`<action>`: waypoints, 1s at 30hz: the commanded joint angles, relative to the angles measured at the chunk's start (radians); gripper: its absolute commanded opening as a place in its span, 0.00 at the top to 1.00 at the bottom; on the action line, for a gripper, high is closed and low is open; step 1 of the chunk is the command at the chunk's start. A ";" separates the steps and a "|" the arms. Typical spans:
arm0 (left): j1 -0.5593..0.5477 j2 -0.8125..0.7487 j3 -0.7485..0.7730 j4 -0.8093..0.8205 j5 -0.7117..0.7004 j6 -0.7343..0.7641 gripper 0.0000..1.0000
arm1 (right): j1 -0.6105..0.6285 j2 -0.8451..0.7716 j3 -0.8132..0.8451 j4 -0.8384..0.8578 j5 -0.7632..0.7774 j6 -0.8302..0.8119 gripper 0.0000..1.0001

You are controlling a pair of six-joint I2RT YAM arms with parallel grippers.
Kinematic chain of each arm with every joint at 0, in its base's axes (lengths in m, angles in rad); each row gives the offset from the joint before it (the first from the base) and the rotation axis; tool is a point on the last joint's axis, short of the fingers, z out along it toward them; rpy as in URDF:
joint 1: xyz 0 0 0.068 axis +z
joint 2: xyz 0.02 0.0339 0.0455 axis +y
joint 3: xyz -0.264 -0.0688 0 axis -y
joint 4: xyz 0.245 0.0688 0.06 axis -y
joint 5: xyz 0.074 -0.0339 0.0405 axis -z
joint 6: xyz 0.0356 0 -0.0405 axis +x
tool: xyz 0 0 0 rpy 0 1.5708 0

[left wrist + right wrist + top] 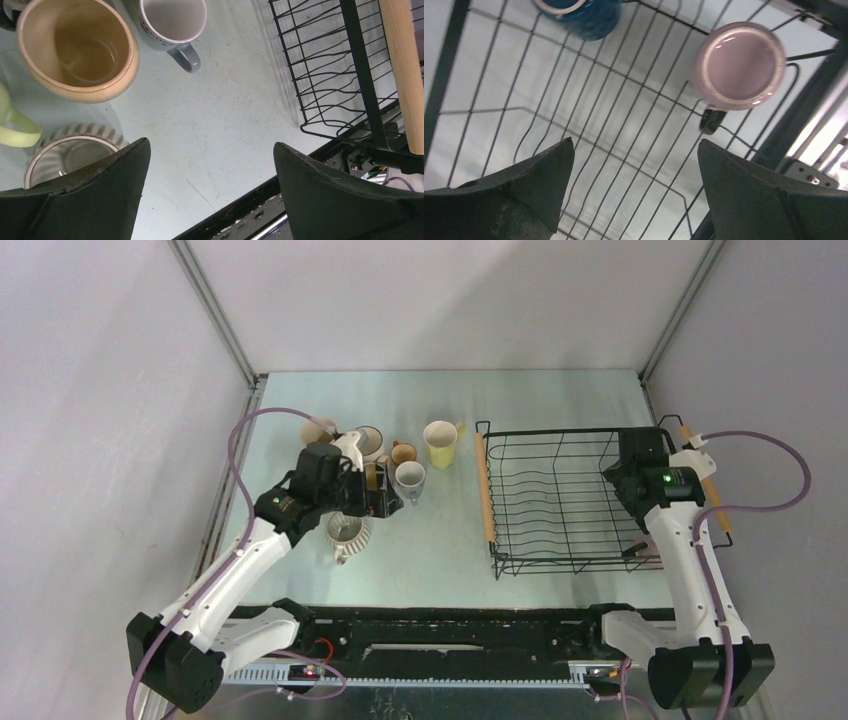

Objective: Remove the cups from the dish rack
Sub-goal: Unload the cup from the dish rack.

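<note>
The dish rack (pixel 556 432), a black wire basket with ribbed slots and a smooth pale wooden rod handle (pixel 486 490), stands on the right of the matte counter (pixel 440 560). Inside it, a glossy mauve-pink cup (pixel 740 65) and a dark blue cup (pixel 584 15) sit ahead of the right gripper (pixel 635 147), which is spread wide and empty. The left gripper (pixel 211 150), also released, hangs over bare counter near a tan glazed cup (pixel 77 47), a grey cup (pixel 172 22) and a cream ribbed cup (pixel 75 150).
</note>
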State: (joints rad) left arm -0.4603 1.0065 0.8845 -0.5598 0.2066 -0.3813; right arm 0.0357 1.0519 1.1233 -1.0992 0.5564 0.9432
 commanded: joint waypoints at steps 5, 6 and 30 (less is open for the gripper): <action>-0.043 0.021 0.005 0.029 -0.002 0.033 0.00 | -0.112 0.043 -0.072 -0.019 0.122 0.077 0.00; -0.049 0.021 0.003 0.028 -0.011 0.036 0.00 | -0.124 0.046 -0.083 -0.011 0.122 0.076 0.00; -0.095 0.092 -0.007 0.024 -0.064 0.037 0.00 | -0.280 0.089 -0.292 0.204 -0.034 0.074 0.05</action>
State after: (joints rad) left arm -0.5434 1.0946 0.8833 -0.5598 0.1593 -0.3645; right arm -0.2356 1.1378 0.8524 -0.8993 0.5232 0.9833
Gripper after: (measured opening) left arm 0.996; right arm 0.964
